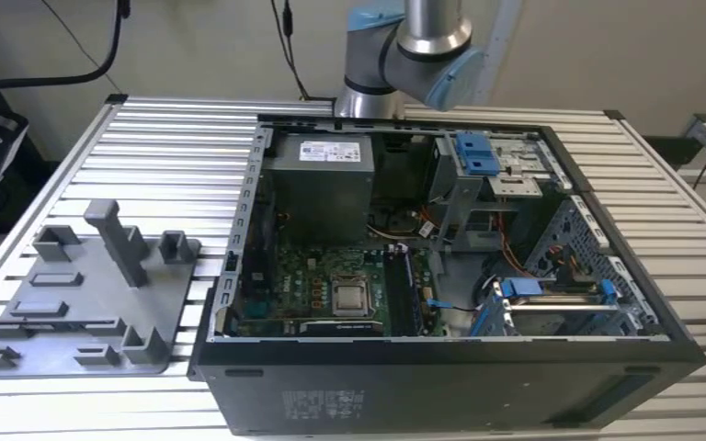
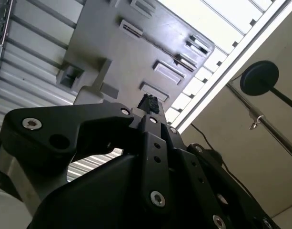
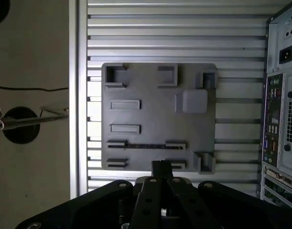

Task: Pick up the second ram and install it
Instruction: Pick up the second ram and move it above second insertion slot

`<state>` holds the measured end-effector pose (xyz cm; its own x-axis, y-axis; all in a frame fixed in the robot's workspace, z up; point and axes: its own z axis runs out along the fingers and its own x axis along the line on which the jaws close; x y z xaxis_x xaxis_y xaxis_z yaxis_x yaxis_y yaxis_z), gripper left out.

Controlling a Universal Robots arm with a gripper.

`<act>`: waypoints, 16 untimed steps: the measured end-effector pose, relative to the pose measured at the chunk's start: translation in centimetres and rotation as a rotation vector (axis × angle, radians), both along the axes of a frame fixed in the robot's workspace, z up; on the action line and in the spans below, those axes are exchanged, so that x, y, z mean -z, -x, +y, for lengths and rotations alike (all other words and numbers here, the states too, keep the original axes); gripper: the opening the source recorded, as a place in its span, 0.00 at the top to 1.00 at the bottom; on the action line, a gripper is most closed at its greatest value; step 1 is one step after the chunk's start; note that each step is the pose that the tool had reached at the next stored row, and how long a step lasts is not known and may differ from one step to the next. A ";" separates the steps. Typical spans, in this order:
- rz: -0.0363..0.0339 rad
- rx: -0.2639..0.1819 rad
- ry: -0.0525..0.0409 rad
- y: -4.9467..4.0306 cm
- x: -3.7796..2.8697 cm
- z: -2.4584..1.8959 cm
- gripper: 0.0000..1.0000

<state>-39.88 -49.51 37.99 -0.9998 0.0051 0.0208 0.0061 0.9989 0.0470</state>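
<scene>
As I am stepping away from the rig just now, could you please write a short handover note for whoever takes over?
Gripper: shut, empty, above the grey tray.
Second ram: seated between holders in the tray, not gripped.
Computer case: open, beside the tray on the slatted table.
Done: nothing of this step yet.
Left: both the pickup and the install.

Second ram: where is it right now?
In the first wrist view, the second ram sits in a slot of the grey tray, on the slatted table beside the computer case.
</scene>
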 end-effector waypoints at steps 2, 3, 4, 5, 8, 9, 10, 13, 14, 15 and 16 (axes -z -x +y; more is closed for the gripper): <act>0.0000 0.000 0.0000 0.00 0.00 -0.01 0.89; 0.0000 0.000 0.0000 0.00 0.00 -0.01 0.89; -0.0001 0.000 -0.0001 0.00 0.00 -0.02 0.89; 0.0000 0.000 0.0000 0.00 0.00 -0.02 0.89; 0.0001 0.000 0.0000 0.00 0.00 -0.02 0.89; 0.0000 0.000 0.0000 0.00 0.00 -0.02 0.89; 0.0000 0.000 0.0000 0.00 0.00 -0.03 0.89; 0.0000 -0.007 0.0002 0.00 0.00 -0.03 0.89; 0.0000 -0.014 0.0003 0.00 0.00 -0.03 0.89; -0.0002 -0.023 0.0007 0.00 0.01 -0.03 0.89; -0.0002 -0.033 0.0015 0.00 0.01 -0.04 0.89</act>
